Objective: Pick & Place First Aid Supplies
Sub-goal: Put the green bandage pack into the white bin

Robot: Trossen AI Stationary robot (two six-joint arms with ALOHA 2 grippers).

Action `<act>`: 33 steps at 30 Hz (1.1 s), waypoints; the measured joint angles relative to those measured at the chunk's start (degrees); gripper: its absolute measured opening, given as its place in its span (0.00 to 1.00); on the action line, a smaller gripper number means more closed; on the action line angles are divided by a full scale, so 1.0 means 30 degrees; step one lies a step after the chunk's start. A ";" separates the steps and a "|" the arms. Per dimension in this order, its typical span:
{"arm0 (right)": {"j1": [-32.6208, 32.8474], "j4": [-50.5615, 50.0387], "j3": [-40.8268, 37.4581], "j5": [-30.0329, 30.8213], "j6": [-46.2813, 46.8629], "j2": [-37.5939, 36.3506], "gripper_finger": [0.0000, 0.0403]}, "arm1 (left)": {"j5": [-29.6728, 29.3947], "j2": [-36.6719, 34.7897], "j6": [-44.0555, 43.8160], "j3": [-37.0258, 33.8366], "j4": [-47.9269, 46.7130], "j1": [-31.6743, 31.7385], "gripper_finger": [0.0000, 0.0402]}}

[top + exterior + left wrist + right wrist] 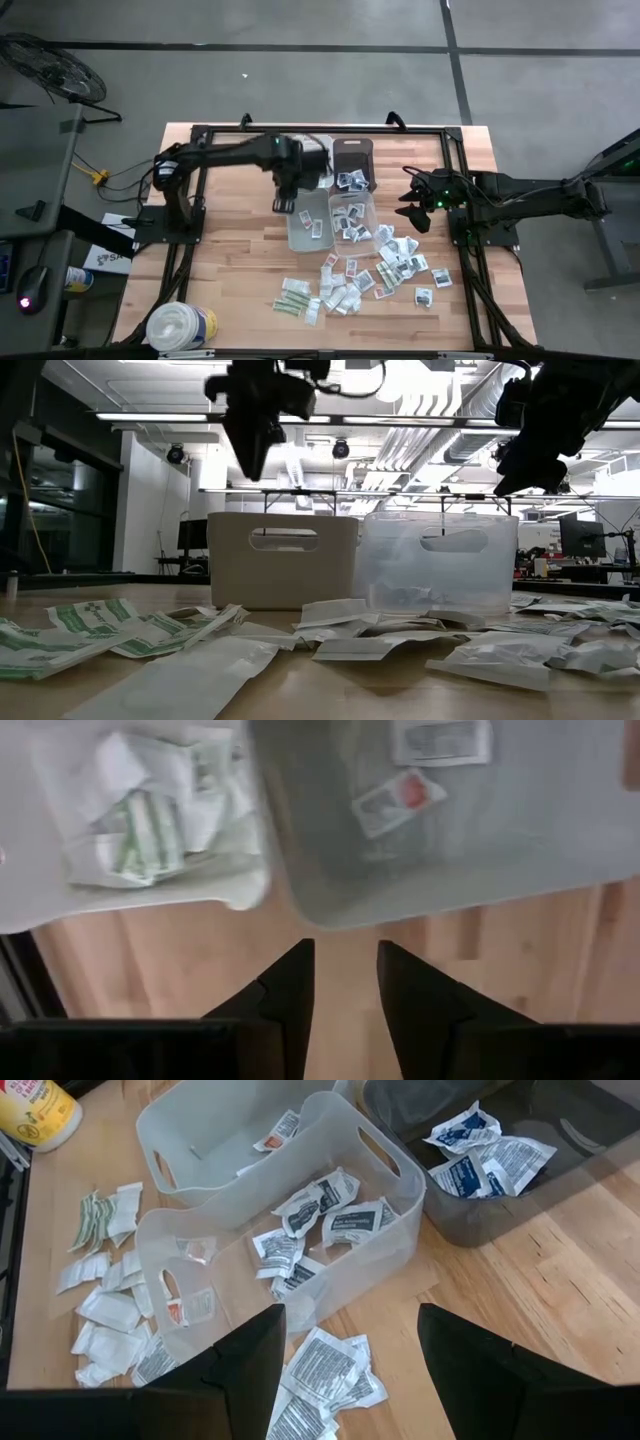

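Wooden tabletop (240, 270) from above: the left gripper (283, 203) hangs empty beside a clear bin (308, 228), the right gripper (414, 212) hovers near the second clear bin (352, 218), and loose first aid packets (345, 290) lie scattered in front. Level with the table, packets (330, 635) sprawl before a white bin (283, 560). Past the left wrist, dark fingers (285, 1000) stand slightly parted, grasping nothing, above bare wood just short of the bin holding two packets (398, 800). Past the right wrist, fingers (250, 1365) are spread wide, released, over packets (325, 1370) beside the clear bin (400, 1215).
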 joint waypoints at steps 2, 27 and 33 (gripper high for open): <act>-0.0003 0.0009 0.0000 0.0000 -0.0004 -0.0004 0.55 | -0.0210 -0.0148 -0.0422 0.0000 -0.0464 -0.1073 0.27; -0.0007 0.0007 0.0000 -0.0029 0.0514 -0.0003 0.55 | -0.3527 -0.0217 -1.5130 -0.0542 0.0931 -1.2245 0.28; 0.0000 0.0013 0.0000 -0.0015 0.0553 0.0000 0.55 | -0.1949 -0.0188 -1.6284 -0.3343 0.4475 -1.2489 0.28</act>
